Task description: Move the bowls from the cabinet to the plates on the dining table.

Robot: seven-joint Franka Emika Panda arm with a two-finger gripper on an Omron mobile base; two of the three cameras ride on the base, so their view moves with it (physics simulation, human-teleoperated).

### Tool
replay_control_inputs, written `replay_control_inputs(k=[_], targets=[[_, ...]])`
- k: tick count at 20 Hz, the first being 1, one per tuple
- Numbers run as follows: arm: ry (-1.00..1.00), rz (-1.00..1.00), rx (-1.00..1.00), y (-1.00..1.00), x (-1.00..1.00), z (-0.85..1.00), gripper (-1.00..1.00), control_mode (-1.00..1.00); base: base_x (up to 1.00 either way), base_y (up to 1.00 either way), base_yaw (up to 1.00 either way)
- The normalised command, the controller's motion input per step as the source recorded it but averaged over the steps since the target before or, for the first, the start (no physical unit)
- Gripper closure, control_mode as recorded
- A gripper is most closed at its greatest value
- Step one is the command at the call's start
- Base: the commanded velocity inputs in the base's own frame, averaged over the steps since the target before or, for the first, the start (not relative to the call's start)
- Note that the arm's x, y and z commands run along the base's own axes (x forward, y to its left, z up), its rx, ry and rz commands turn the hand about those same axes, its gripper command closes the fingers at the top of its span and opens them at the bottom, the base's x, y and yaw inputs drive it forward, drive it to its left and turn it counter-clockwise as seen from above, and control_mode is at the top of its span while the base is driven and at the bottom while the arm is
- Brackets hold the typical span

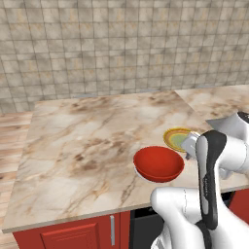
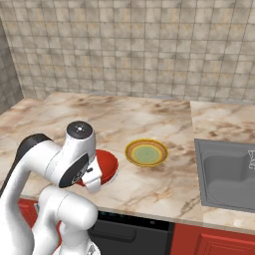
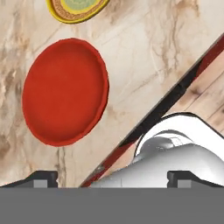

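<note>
Now the gripper (image 3: 112,178) hangs wide open and empty above the dining table's (image 1: 73,146) front edge; red bowl (image 3: 64,91) sits beside the yellow-rimmed plate (image 3: 76,8), not on it.

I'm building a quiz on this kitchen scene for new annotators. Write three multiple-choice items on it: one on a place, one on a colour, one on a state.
1. Where is the red bowl?
A. On the marble counter, beside the yellow-rimmed plate
B. In the sink
C. On the yellow-rimmed plate

2. What colour is the centre of the yellow-rimmed plate?
A. Blue
B. Pale green
C. Black

3. What state is the end effector in?
A. Shut on the bowl
B. Shut on the plate
C. Open, holding nothing

Answers:
1 A: both base views show the bowl on the marble, with a strip of counter between it and the plate.
2 B: the right base view shows a pale green centre inside the yellow rim.
3 C: in the hand view the fingertips stand wide apart, with the bowl lying clear of them on the counter.
</note>
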Motion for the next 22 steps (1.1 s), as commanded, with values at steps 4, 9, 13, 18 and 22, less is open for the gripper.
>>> replay_control_inputs(k=[4,9,13,18,22], targets=[[-0.14,0.29,-0.11,0.39,-0.79,0.59,-1.00,-1.00,0.00,0.00,0.00],[-0.13,0.30,-0.17,0.30,-0.79,0.69,-1.00,-1.00,0.00,0.00,0.00],[-0.14,0.27,-0.17,0.24,-0.98,0.62,-1.00,-1.00,0.00,0.00,0.00],[-0.08,0.26,-0.13,0.27,-0.77,0.47,-1.00,-1.00,0.00,0.00,0.00],[0.00,0.20,-0.11,0.21,-0.15,0.71,-1.00,-1.00,0.00,0.00,0.00]])
